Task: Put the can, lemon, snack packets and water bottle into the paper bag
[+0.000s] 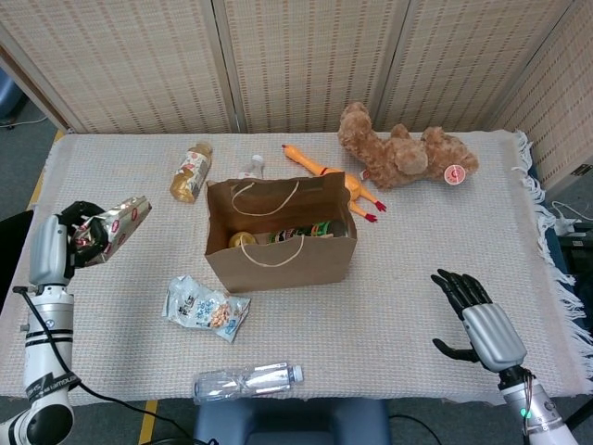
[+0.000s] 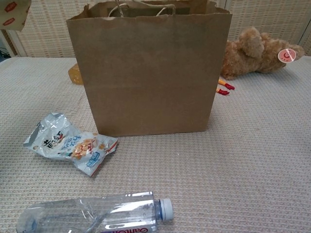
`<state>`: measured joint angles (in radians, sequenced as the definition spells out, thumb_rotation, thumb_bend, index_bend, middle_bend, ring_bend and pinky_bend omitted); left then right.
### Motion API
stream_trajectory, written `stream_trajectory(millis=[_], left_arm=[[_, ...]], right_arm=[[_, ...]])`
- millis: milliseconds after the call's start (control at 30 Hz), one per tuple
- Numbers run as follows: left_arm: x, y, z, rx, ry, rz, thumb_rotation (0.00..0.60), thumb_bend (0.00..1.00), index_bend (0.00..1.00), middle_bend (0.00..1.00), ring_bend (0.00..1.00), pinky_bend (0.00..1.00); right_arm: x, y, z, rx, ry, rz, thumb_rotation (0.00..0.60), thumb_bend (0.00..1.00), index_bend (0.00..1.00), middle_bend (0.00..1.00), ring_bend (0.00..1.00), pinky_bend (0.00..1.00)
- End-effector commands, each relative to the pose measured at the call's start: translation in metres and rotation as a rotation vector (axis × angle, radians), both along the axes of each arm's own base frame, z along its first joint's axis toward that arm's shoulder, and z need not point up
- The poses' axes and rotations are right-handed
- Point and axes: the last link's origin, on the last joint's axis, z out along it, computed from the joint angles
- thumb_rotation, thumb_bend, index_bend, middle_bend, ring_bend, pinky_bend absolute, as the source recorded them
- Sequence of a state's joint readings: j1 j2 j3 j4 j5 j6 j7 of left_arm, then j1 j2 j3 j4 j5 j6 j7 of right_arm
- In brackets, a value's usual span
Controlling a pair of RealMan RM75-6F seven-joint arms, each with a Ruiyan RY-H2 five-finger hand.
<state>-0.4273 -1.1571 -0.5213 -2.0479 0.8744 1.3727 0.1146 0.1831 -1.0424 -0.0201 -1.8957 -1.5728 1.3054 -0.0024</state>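
One snack pkt point(image 1: 119, 223) in L hand point(image 1: 69, 243) fingers point(image 1: 85, 230)

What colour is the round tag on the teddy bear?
Pink-red with a white rim, clearest in the chest view: round tag on the teddy bear.

Two snack packets point(image 1: 118, 225) point(image 1: 206, 308), three bottles point(image 1: 246, 381) point(image 1: 191, 171) point(image 1: 251, 168), one paper bag point(image 1: 278, 232), one teddy bear point(image 1: 404, 153), one rubber chicken point(image 1: 324, 173), two hands point(image 1: 67, 239) point(image 1: 480, 320).

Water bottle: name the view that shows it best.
The head view: the whole water bottle lies at the table's near edge. The chest view is closer and shows its cap and label, but crops its base at the frame's bottom.
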Motion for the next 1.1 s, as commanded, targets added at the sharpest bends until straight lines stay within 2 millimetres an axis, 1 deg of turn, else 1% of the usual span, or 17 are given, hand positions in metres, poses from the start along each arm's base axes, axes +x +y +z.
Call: stream_trajectory(millis=[33,67,267,467,500,600,700,767,867,900,933,1000,1033,1100], left_arm=[[0.041,0.004,0.003,-0.028,-0.01,-0.114,0.6,0.63,0.64,0.68,0.6,0.71],[0.053,0.005,0.0,-0.05,0.001,-0.148,0.6,0.63,0.64,0.67,0.6,0.71],[0.105,0.007,-0.026,-0.14,0.071,-0.29,0.6,0.62,0.63,0.67,0.6,0.71],[0.147,0.018,-0.049,-0.163,0.092,-0.359,0.6,0.62,0.63,0.67,0.6,0.71],[0.152,0.02,-0.051,-0.162,0.088,-0.364,0.6,0.62,0.63,0.67,0.6,0.71],[0.156,0.022,-0.053,-0.16,0.086,-0.366,0.6,0.62,0.63,0.67,0.6,0.71],[0.169,0.029,-0.059,-0.151,0.099,-0.379,0.6,0.62,0.63,0.67,0.6,0.71],[0.177,0.035,-0.07,-0.177,0.112,-0.393,0.6,0.62,0.63,0.67,0.6,0.7],[0.179,0.036,-0.08,-0.204,0.14,-0.402,0.6,0.61,0.61,0.65,0.58,0.68],[0.179,0.036,-0.083,-0.218,0.143,-0.407,0.6,0.6,0.59,0.63,0.55,0.66],[0.179,0.035,-0.086,-0.232,0.145,-0.413,0.6,0.59,0.54,0.57,0.5,0.62],[0.179,0.034,-0.089,-0.253,0.15,-0.42,0.6,0.53,0.36,0.36,0.32,0.47],[0.179,0.034,-0.09,-0.259,0.152,-0.423,0.6,0.51,0.27,0.27,0.24,0.4],[0.179,0.033,-0.092,-0.263,0.153,-0.428,0.6,0.47,0.13,0.12,0.1,0.27]], right_arm=[[0.0,-0.001,-0.001,0.002,0.0,-0.003,0.6,0.12,0.02,0.0,0.0,0.0],[0.0,-0.001,-0.001,0.004,-0.001,-0.004,0.6,0.12,0.02,0.0,0.0,0.0],[-0.002,-0.003,-0.002,0.012,0.002,-0.01,0.6,0.12,0.02,0.0,0.0,0.0],[-0.004,-0.004,-0.001,0.015,0.0,-0.019,0.6,0.12,0.02,0.0,0.0,0.0],[-0.004,-0.004,-0.001,0.015,-0.001,-0.02,0.6,0.12,0.02,0.0,0.0,0.0],[-0.005,-0.004,-0.001,0.016,-0.001,-0.021,0.6,0.12,0.02,0.0,0.0,0.0],[-0.006,-0.004,0.0,0.019,-0.004,-0.029,0.6,0.12,0.02,0.0,0.0,0.0],[-0.008,-0.005,0.001,0.019,-0.01,-0.04,0.6,0.12,0.02,0.0,0.0,0.0],[-0.009,-0.005,0.001,0.02,-0.012,-0.044,0.6,0.12,0.02,0.0,0.0,0.0],[-0.01,-0.005,0.001,0.021,-0.012,-0.046,0.6,0.12,0.02,0.0,0.0,0.0],[-0.01,-0.005,0.001,0.022,-0.013,-0.046,0.6,0.12,0.02,0.0,0.0,0.0],[-0.01,-0.006,0.001,0.023,-0.012,-0.047,0.6,0.12,0.03,0.0,0.0,0.0],[-0.01,-0.006,0.001,0.023,-0.013,-0.048,0.6,0.12,0.03,0.0,0.0,0.0],[-0.01,-0.007,0.002,0.023,-0.015,-0.05,0.6,0.12,0.03,0.0,0.0,0.0]])
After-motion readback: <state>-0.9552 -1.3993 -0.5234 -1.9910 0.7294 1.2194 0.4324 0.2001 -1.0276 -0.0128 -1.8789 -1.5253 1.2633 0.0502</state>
